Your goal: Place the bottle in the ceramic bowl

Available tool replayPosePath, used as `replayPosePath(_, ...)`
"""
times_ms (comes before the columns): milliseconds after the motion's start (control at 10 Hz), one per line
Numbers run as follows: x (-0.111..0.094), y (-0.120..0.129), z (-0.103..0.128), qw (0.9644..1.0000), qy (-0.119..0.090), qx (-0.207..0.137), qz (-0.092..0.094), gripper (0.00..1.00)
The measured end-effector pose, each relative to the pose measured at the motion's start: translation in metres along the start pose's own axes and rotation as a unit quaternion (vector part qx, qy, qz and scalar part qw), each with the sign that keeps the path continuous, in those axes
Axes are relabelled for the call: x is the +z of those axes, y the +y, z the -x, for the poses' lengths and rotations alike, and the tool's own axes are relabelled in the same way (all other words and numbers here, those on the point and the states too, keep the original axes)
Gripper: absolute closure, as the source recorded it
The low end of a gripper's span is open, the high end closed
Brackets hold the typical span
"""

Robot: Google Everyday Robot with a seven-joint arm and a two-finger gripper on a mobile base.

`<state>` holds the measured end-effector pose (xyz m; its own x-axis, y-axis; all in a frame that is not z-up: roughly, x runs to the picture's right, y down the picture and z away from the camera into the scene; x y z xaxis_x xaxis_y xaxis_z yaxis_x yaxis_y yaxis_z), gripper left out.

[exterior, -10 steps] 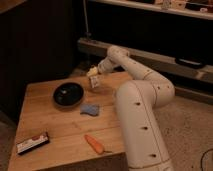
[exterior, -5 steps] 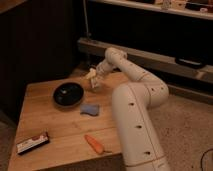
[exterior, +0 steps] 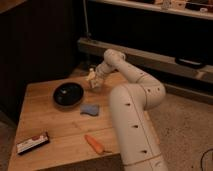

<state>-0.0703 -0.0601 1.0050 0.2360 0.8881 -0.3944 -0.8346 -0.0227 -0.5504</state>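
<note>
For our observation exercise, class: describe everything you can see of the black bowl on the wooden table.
The ceramic bowl is round, shallow and glossy black. It sits upright on the wooden table, toward its back left, and looks empty; only the table touches it. The gripper, with the whitish bottle at it, is just past its rim on the picture's right, apart from it.

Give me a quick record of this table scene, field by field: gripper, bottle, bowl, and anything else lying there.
gripper: open at the bottle, just right of the bowl
bottle: whitish, not held, not yet in the bowl
ceramic bowl: black, on the table, nothing seen inside
table: wooden
other items: blue cloth near the bowl; carrot and wrapped bar at the near edge
</note>
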Motion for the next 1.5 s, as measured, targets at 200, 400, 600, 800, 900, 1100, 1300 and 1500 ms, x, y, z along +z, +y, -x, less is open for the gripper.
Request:
replayPosePath(200,0.004,-0.001,-0.002,1.0,0.009,0.002,0.0,0.2)
replayPosePath(400,0.009,-0.001,-0.005,0.9999,0.017,0.003,-0.001,0.2)
replayPosePath(600,0.012,-0.002,-0.007,0.9997,0.023,0.003,-0.003,0.25)
replayPosePath(800,0.012,-0.004,-0.009,0.9996,0.027,0.003,-0.005,0.44)
replayPosePath(900,0.012,-0.004,-0.01,0.9996,0.028,0.003,-0.007,0.54)
replayPosePath(1100,0.012,-0.005,-0.01,0.9994,0.032,0.003,-0.012,0.62)
replayPosePath(1300,0.013,-0.006,-0.01,0.9991,0.038,0.003,-0.018,0.62)
replayPosePath(1500,0.015,-0.009,-0.013,0.9983,0.052,0.004,-0.026,0.62)
